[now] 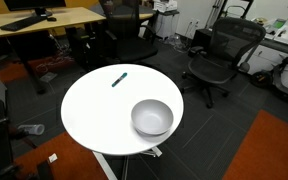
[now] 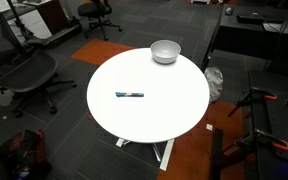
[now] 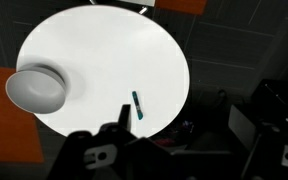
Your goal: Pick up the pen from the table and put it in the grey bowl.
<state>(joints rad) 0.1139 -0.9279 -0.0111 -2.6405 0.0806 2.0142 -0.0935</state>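
Note:
The pen (image 1: 119, 78) is a short teal-blue stick lying flat on the round white table (image 1: 92, 108). It shows in both exterior views, in one of them near the table's middle left (image 2: 130, 95). The grey bowl (image 1: 152, 117) stands upright and empty near the table's edge (image 2: 165, 51), well apart from the pen. In the wrist view the pen (image 3: 137, 106) lies near the table's rim (image 3: 104, 45) and the bowl (image 3: 36, 88) is at the left. My gripper (image 3: 184, 122) hangs high above the table edge beside the pen, open and empty. Its right finger is hard to see against the dark floor.
Black office chairs (image 1: 216, 58) and a wooden desk (image 1: 46, 20) stand behind the table. More chairs (image 2: 22, 72) and a dark desk (image 2: 259, 35) ring it. The floor is dark carpet with orange patches (image 2: 199, 150). The robot arm is out of both exterior views.

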